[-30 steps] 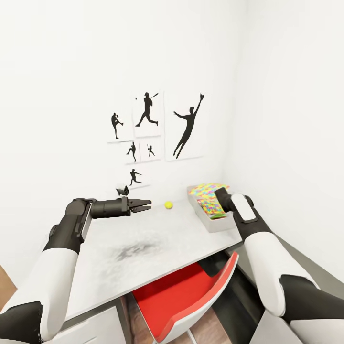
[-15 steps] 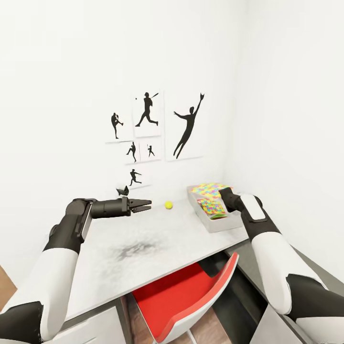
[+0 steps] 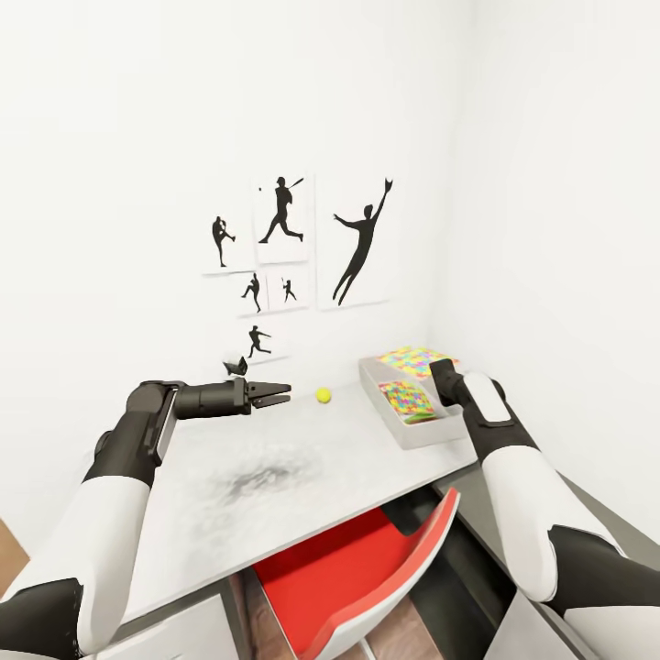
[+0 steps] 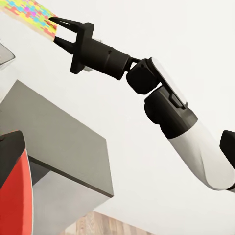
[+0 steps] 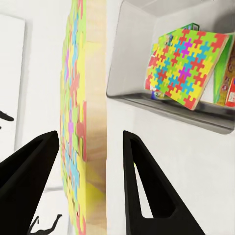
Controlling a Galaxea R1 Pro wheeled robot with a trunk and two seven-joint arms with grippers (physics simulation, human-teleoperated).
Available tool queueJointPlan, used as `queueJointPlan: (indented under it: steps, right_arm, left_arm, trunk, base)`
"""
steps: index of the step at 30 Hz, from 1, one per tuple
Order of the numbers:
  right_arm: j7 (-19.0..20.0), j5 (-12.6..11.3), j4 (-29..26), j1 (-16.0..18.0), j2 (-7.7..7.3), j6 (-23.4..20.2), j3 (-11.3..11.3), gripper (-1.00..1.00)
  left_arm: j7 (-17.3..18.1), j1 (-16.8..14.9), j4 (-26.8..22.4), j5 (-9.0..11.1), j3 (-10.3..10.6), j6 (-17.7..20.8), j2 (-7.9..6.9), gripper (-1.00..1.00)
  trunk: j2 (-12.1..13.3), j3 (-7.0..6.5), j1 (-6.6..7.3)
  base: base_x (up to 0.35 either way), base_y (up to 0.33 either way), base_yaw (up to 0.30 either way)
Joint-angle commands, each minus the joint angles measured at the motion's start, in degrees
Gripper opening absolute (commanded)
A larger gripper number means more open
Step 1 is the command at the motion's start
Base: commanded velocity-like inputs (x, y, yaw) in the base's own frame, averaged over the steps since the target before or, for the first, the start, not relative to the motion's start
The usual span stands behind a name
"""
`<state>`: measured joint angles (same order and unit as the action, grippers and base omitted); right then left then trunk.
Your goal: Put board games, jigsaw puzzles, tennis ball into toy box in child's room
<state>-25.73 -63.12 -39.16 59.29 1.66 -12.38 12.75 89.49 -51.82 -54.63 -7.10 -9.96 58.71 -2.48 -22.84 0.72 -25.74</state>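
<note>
At the two o'clock end of the table (image 3: 275, 477), the second puzzle (image 3: 414, 358) had been drawn back from over the toy box (image 3: 403, 431) and was lying more level than half a second before, behind the box's far wall; its drop had therefore not yet been made. The other puzzle (image 3: 406, 399) was already lodged in the box beside a game box edge (image 5: 223, 73). The right claw (image 5: 90, 161) was seen spread about the puzzle's edge; whether it was pinched could not be told. The left claw (image 3: 275, 395) was held wide open, empty, with the ball (image 3: 323, 394) just beyond at three o'clock.
</note>
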Motion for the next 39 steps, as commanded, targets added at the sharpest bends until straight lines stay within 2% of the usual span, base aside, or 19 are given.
queueJointPlan:
  steps: [1,10,16,23,30,35,39]
  right_arm:
    - [-0.3,-0.2,-0.1,0.0,0.11,-0.2,0.3,-1.00]
    - [-0.4,-0.1,0.1,0.0,0.09,0.0,0.2,-1.00]
    - [-0.7,-0.1,0.5,0.2,-0.54,-0.5,0.2,-1.00]
    - [-0.8,-0.3,5.7,2.5,-1.96,-1.6,0.1,-1.00]
    - [-0.8,-0.4,7.0,3.5,-3.96,-4.8,0.3,-1.00]
    - [-0.8,-0.5,7.1,4.4,-4.42,-6.0,0.3,-1.00]
    - [-0.7,-0.5,7.1,5.2,-4.65,-9.8,0.5,-1.00]
  left_arm:
    - [0.5,0.0,0.0,-0.6,-0.1,0.6,0.02,1.00]
    - [0.5,0.0,0.0,-0.6,-0.1,0.6,0.02,1.00]
    - [0.5,0.0,0.0,-0.6,-0.1,0.5,0.02,1.00]
    - [0.5,0.0,0.0,-0.6,-0.1,0.5,0.03,1.00]
    - [0.5,0.0,0.0,-0.6,-0.1,0.5,0.02,1.00]
    - [0.5,0.0,0.0,-0.6,-0.1,0.5,0.04,1.00]
    - [0.5,0.0,0.0,-0.7,-0.1,0.5,0.05,1.00]
  trunk:
    - [-0.1,0.08,-0.04]
    - [-0.1,0.08,-0.04]
    - [-0.1,0.08,-0.04]
    - [-0.1,0.08,-0.04]
    - [-0.1,0.08,-0.04]
    - [-0.1,0.08,-0.04]
    - [-0.1,0.08,-0.04]
  base:
    - [0.101,0.000,0.000]
    - [0.063,0.000,0.000]
    - [0.143,0.000,0.000]
    - [0.023,0.000,0.000]
    - [0.001,0.000,0.000]
    - [0.000,0.000,0.000]
    - [0.000,0.000,0.000]
